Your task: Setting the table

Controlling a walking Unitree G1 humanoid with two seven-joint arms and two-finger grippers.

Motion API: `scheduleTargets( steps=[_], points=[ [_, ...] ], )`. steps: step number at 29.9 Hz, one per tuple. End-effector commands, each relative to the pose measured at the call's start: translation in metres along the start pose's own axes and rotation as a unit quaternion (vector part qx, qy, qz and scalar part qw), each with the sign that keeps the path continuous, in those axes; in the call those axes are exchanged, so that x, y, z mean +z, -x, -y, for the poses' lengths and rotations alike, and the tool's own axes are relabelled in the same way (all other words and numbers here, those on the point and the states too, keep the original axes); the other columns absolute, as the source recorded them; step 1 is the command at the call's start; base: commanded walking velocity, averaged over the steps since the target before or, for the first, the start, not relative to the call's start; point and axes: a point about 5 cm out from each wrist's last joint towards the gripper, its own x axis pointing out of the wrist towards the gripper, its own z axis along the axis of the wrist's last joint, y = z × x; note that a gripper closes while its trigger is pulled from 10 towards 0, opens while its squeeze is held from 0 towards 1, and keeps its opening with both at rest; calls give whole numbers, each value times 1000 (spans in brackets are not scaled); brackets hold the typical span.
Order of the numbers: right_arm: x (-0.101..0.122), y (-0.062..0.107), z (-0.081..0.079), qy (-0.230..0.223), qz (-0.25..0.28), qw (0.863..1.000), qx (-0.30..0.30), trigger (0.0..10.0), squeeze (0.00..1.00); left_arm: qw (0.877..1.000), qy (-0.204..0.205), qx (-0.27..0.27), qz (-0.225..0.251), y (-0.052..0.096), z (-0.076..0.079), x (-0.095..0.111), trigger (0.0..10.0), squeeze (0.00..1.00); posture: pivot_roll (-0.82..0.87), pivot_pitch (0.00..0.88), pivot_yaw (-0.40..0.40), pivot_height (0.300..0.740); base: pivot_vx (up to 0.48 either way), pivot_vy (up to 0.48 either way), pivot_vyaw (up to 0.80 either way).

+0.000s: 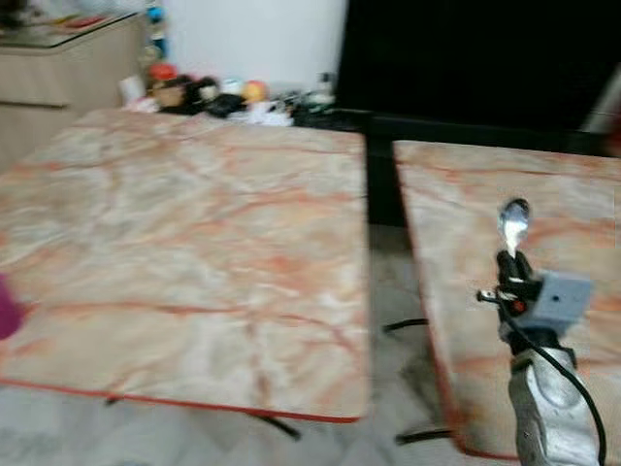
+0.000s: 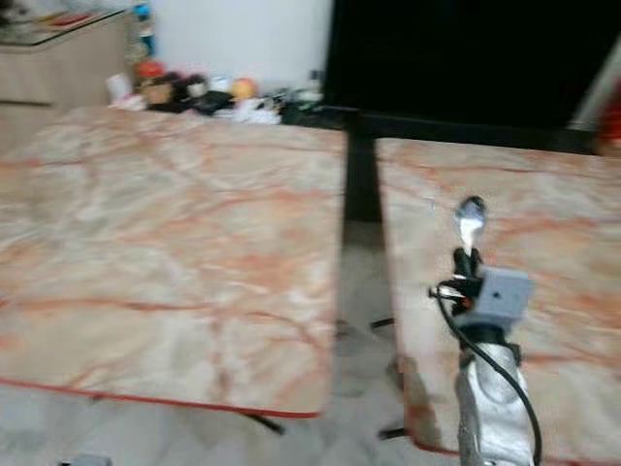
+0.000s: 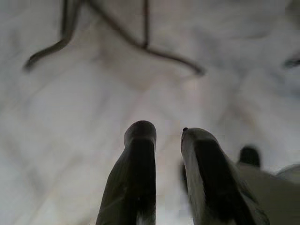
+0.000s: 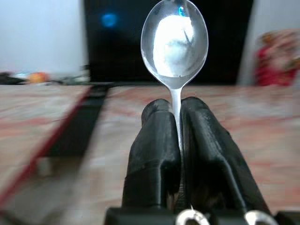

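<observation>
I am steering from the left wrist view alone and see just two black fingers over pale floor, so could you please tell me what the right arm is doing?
Observer: The right gripper is shut on a silver spoon, clamping its handle with the bowl pointing up past the fingertips.
Operator: Thank you. Where is it relative to the tables?
Observer: It is raised over the near part of the right marble table. A gap of floor separates that table from the larger left marble table.
Operator: Is anything laid out on either table yet?
Observer: On the parts of the marble tops in the head views, I see no dishes or cutlery. Small clutter sits beyond the left table's far edge.
</observation>
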Motion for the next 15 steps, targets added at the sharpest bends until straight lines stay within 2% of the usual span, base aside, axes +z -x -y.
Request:
scheduleTargets(
  steps=[1,15],
  points=[
    [9,-5,-12,-10,21,1000,18,10000,0,1000,-2,7,-27,7,-6,-14,10000,0,75,68,-46,740,0,-480,0],
    [16,-8,-15,-8,36,999,19,10000,0,1000,-2,9,-29,8,-7,-16,10000,0,75,69,-46,740,0,-480,0]
  ],
)
